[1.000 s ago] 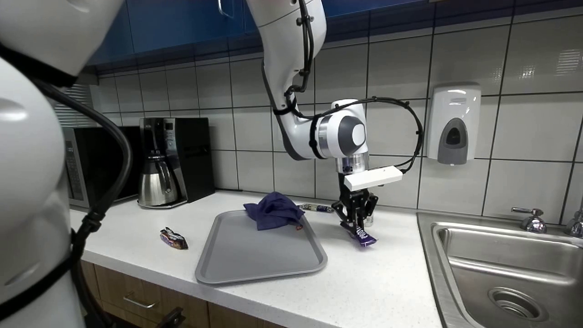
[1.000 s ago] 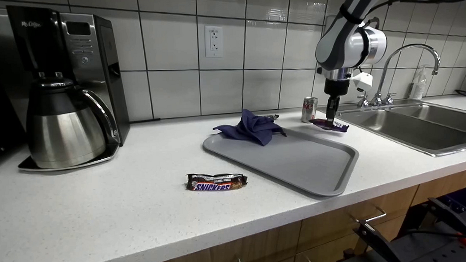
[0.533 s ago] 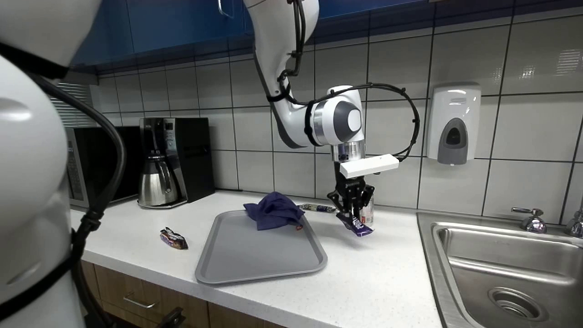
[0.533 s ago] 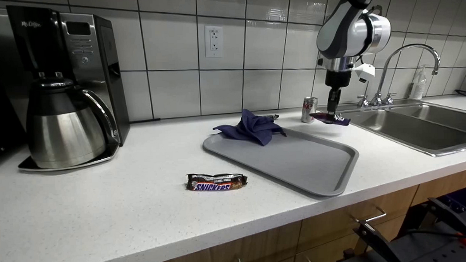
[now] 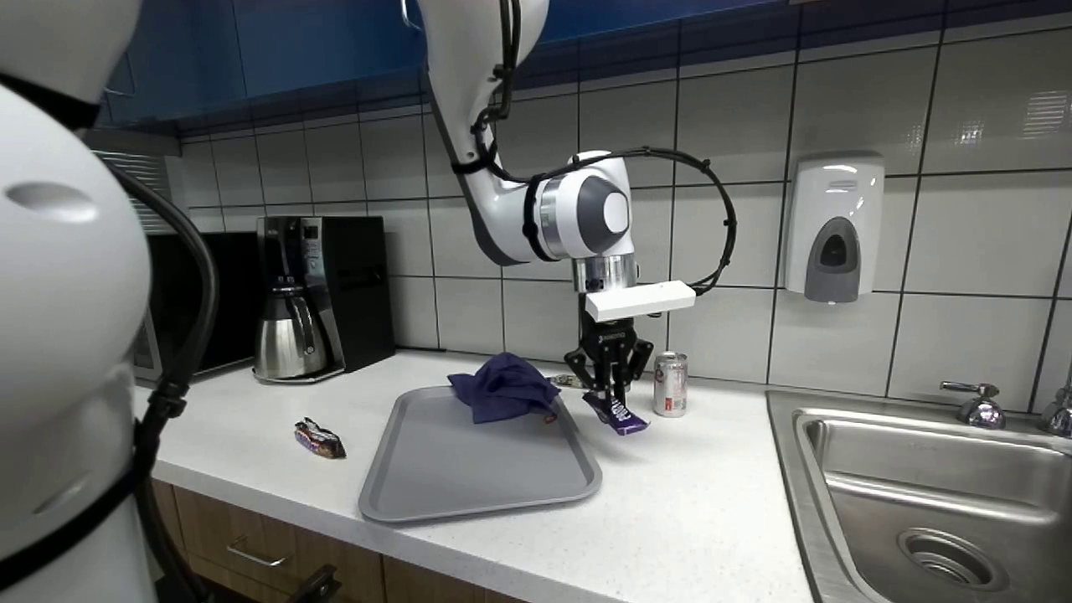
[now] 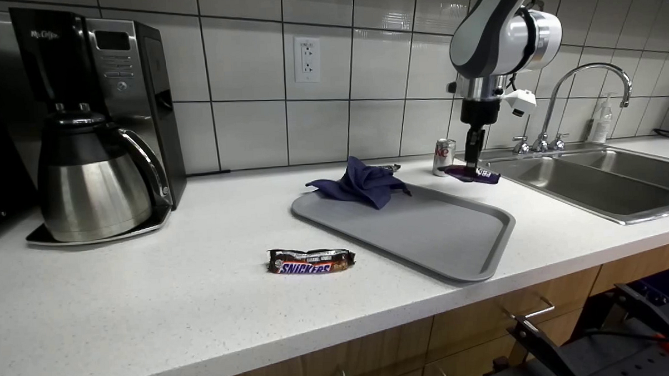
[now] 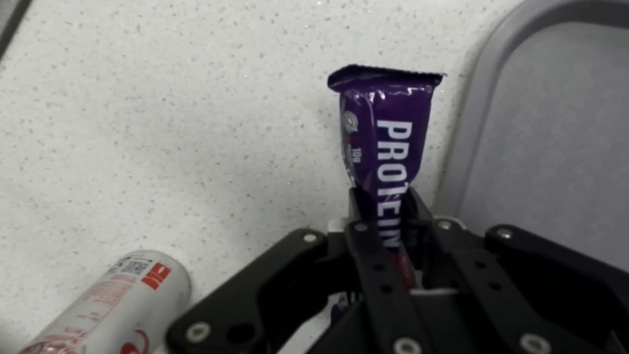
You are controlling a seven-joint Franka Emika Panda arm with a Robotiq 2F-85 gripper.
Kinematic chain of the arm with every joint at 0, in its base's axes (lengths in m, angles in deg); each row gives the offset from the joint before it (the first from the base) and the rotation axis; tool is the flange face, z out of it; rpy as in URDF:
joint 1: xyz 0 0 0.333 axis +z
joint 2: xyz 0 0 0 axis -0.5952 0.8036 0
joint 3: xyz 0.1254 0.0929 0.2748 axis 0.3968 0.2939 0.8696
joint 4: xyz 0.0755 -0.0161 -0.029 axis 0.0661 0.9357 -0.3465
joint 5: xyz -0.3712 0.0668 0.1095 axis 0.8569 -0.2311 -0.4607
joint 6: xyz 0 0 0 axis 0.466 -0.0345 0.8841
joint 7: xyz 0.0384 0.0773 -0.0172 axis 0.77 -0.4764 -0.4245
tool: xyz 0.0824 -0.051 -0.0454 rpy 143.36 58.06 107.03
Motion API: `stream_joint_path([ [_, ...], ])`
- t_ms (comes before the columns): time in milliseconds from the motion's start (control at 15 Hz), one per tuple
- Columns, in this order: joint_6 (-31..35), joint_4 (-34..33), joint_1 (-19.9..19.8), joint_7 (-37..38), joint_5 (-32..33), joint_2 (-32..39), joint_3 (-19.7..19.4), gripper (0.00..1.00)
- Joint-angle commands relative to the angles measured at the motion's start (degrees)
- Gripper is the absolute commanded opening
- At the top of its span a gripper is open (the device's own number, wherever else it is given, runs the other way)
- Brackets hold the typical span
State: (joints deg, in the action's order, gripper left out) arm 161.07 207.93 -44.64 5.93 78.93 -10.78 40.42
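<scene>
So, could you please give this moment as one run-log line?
gripper: holding purple protein bar | position: above counter, beside gray tray | can: upright on counter

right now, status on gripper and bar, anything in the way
Gripper shut on protein bar. Bar looks raised off counter, beside tray. Soda can upright close by, not touching; cloth on tray.

Hand point(image 7: 385, 202) black; protein bar point(image 7: 390, 132) purple, white PROTEIN lettering, small red patch. Arm point(image 5: 502, 213) white with dark grey sections. Worktop point(image 6: 205, 304) white, grey speckles. Tray point(image 6: 430, 229) plain grey. Cloth point(image 6: 363, 186) solid dark purple-blue. Snickers bar point(image 6: 311, 261) dark brown with blue lettering on white, bit of orange-red. Can point(image 5: 670, 384) silver, red print. Coffee maker point(image 6: 123, 101) black and silver. Wall tiles point(image 6: 246, 60) off-white, dark grid lines. Soap dispenser point(image 5: 835, 226) white, grey front panel. Sink point(image 5: 806, 494) silvery. Upper cabinets point(image 5: 335, 42) blue. Drawers point(image 6: 467, 317) brown wood grain.
</scene>
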Motion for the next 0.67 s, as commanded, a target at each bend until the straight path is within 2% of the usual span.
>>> stream_joint_path([
  [0, -1.16, 4.90, 1.60, 4.62, 2.40, -4.30, 0.63, 0.05],
  [600, -0.77, 9.64, 5.12, 13.65, 4.45, -4.13, 1.84, 0.05],
])
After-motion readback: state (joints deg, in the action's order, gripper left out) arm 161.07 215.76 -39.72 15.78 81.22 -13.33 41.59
